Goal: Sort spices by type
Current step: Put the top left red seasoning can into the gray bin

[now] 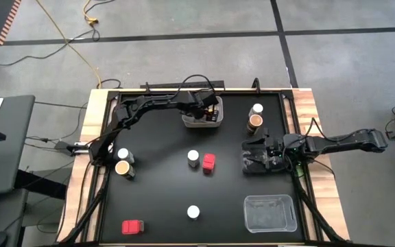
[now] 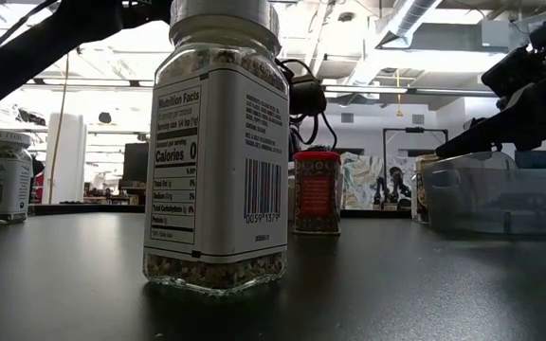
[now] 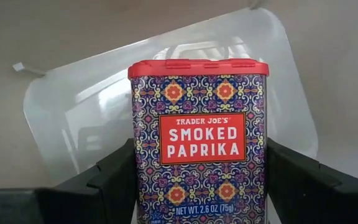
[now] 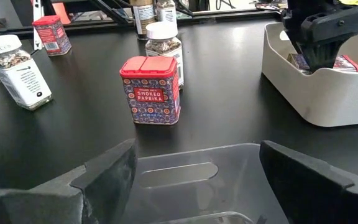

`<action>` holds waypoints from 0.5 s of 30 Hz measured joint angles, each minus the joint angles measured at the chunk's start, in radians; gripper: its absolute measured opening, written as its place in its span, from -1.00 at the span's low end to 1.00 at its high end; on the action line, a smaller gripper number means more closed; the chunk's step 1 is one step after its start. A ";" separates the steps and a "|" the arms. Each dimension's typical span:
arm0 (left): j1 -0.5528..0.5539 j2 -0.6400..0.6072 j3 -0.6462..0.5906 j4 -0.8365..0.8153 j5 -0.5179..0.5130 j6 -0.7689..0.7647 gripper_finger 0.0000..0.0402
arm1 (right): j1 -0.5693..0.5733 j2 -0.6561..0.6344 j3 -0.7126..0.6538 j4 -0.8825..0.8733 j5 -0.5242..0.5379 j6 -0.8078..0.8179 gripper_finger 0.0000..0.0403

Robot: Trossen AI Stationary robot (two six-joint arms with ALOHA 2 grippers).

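Note:
My left gripper (image 1: 208, 110) reaches down into the white bin (image 1: 192, 122) at the table's far middle, shut on a red-lidded paprika box (image 3: 197, 143). More spices stand on the black table. A red box (image 1: 208, 162) is beside a white-lidded jar (image 1: 193, 157) at the centre. Another white-lidded jar (image 1: 193, 212) and a red box (image 1: 132, 227) are nearer the front. A white-lidded jar (image 1: 123, 155) and a brown jar (image 1: 123, 168) stand at the left. A further pair (image 1: 256, 115) stands at the far right. My right gripper (image 1: 252, 156) waits open at the right. My left gripper pinches the paprika box by its two narrow sides (image 3: 137, 186) between its two fingers, low on the box. The fingers (image 4: 319, 46) slant down into the bin from above. The box sits inside the bin walls; whether it rests on the bin's floor cannot be told.
A clear plastic bin (image 1: 269, 213) sits at the near right corner. Wooden rails (image 1: 94, 123) edge the table on both sides. Open black surface lies between the centre spices and the left pair.

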 joint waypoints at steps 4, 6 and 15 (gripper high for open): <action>-0.015 -0.030 0.000 -0.005 -0.025 -0.007 0.38 | 0.000 0.000 0.000 0.000 0.000 0.002 0.83; -0.022 -0.061 0.000 -0.006 -0.052 -0.007 0.39 | 0.000 0.000 0.000 0.000 0.000 0.002 0.83; -0.079 -0.204 0.000 -0.013 -0.138 -0.003 0.39 | 0.000 0.000 0.000 0.000 0.000 0.002 0.83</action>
